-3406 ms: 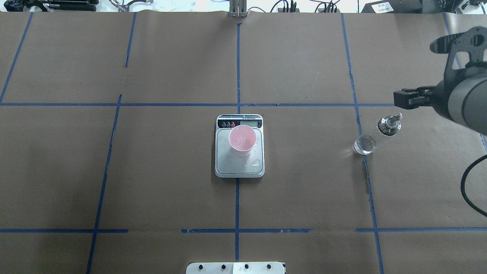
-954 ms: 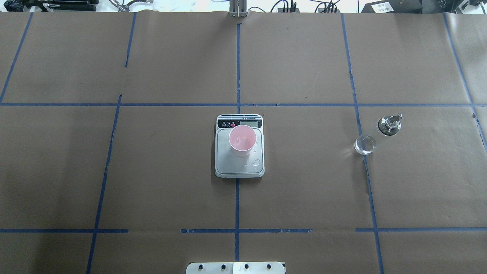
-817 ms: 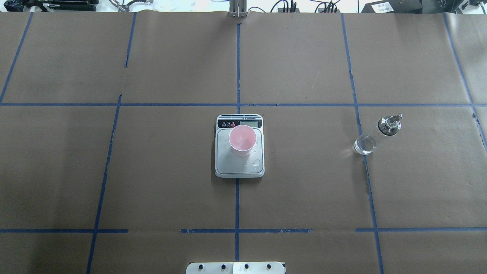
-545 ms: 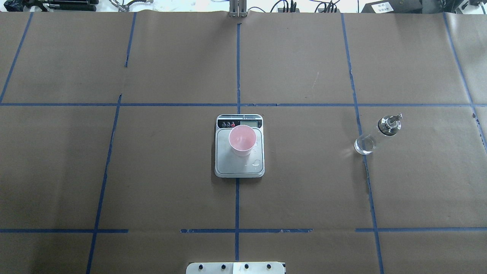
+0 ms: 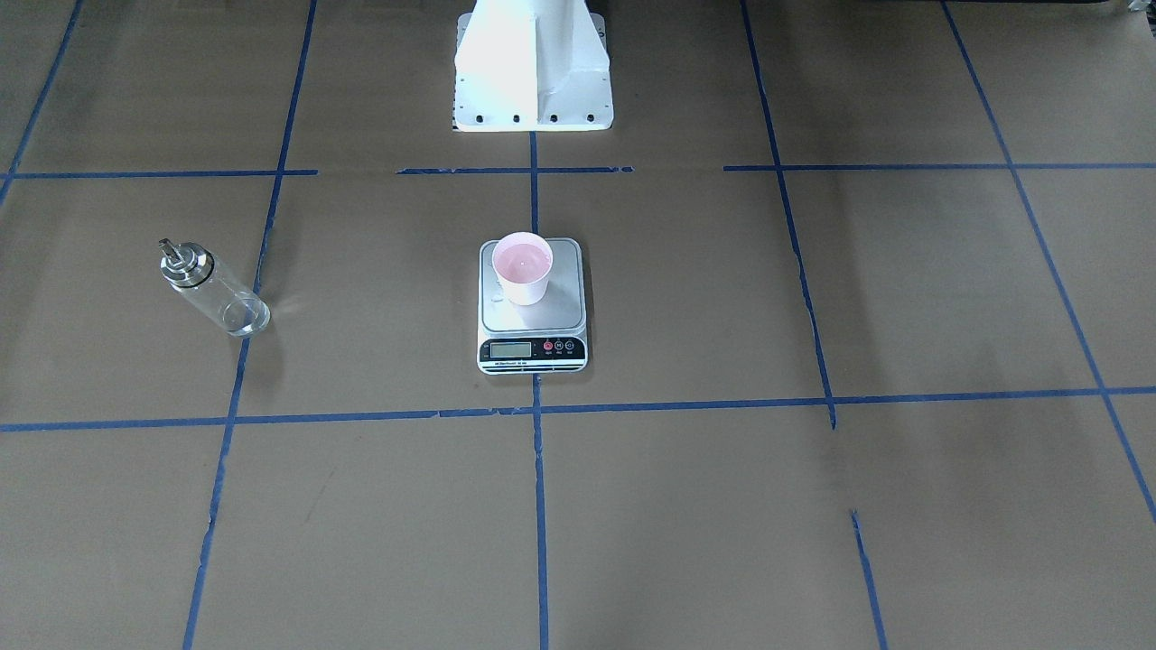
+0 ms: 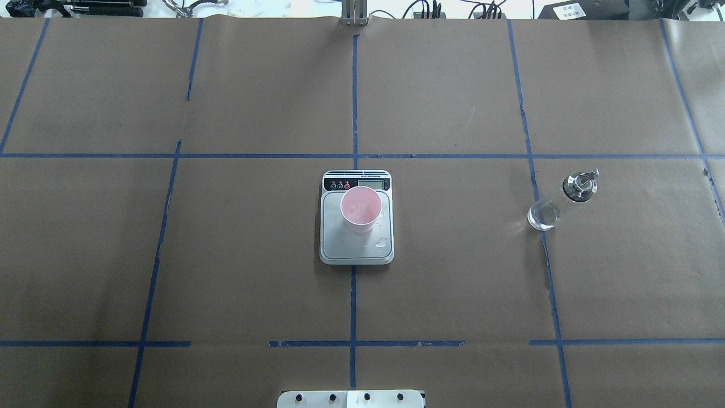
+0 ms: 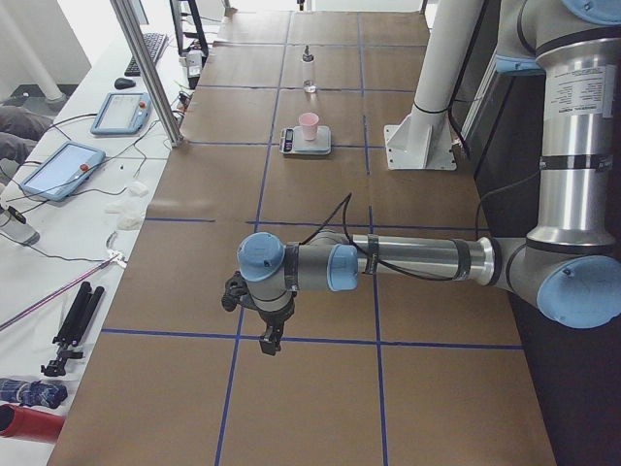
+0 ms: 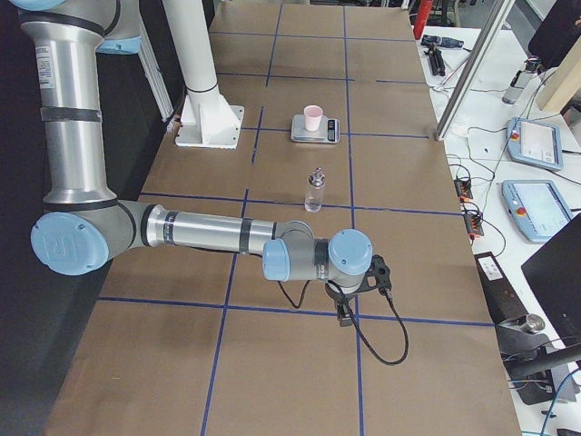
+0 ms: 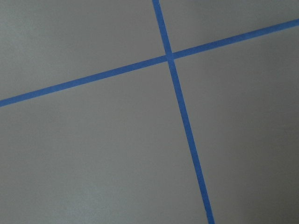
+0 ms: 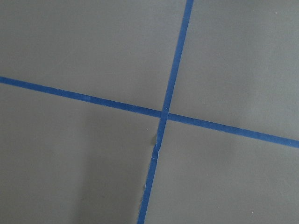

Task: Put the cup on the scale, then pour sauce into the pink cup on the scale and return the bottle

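1. Your left hand (image 7: 269, 340) hangs well above the bench (image 6: 453, 283) near its left end, well apart from the task's things. Only the side view shows it, so I cannot tell whether it is released or clenched. Its wrist camera sees nothing but brown paper and a cross of blue tape (image 9: 169, 58).
2. Your right hand (image 8: 345, 313) hangs well above the bench near the opposite end, and I cannot tell its state either. A black cable (image 8: 390, 350) hangs in a loop beside it.
3. The cup (image 6: 360, 208) stands upright on the scale (image 6: 357, 249), towards the button end of the platform.
4. The bottle (image 6: 558, 203) stands upright and free on a tape line on the robot's right, well apart from the scale. Judging by this, you have little or nothing left to do.
5. Clear drops (image 6: 383, 242) lie on the platform just beside the cup. They probably add to the reading, and wiping them could nudge the light cup over.
6. If you swing the right arm inward, the trailing cable could snag or sweep the tall, narrow bottle down.
7. The scale's strip carries small print and an LCD, both too small to read. I can make out no brand on the bottle or cup.
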Tool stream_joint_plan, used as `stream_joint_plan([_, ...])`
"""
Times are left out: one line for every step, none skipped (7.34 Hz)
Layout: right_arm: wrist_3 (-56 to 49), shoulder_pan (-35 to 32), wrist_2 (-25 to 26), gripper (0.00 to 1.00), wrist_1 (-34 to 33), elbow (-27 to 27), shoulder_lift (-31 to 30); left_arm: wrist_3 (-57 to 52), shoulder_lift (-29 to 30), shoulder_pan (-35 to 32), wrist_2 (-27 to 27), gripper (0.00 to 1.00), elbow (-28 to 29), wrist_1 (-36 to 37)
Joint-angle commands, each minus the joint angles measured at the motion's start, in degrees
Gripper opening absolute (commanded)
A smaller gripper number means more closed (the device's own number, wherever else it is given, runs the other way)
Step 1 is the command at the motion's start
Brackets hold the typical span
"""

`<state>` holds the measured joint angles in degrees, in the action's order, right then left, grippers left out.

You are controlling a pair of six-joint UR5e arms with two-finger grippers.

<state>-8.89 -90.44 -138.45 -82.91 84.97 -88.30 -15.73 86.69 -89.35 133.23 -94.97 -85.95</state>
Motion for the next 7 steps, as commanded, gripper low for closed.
stream_joint_plan([3.9, -0.1, -0.5, 1.0, 0.0, 0.6, 0.2, 0.0, -0.1, 0.0, 0.3, 1.0, -0.1, 0.1])
stream_joint_plan([5.6, -0.1, -0.7, 1.0, -0.1, 2.5, 0.0, 0.0, 0.0, 0.0, 0.3, 1.0, -0.1, 0.1])
stream_joint_plan([6.3, -0.1, -0.7, 1.0, -0.2, 2.9, -0.4, 0.0, 0.0, 0.0, 0.3, 1.0, -0.1, 0.2])
stream_joint_plan([6.3, -0.1, -0.1, 1.0, -0.2, 3.7, -0.6, 0.1, 0.0, 0.0, 0.3, 1.0, -0.1, 0.2])
stream_joint_plan([6.4, -0.1, 0.0, 1.0, -0.2, 4.0, -0.9, 0.0, 0.0, 0.0, 0.3, 1.0, -0.3, 0.2])
stream_joint_plan([6.9, 0.0, 0.0, 1.0, -0.5, 4.0, -0.8, 0.1, 0.0, 0.0, 0.3, 1.0, -0.6, 0.2])
stream_joint_plan([9.9, 0.3, 0.0, 1.0, -2.2, 4.2, -0.1, 0.1, 0.0, 0.0, 0.3, 1.0, -0.6, 0.2])
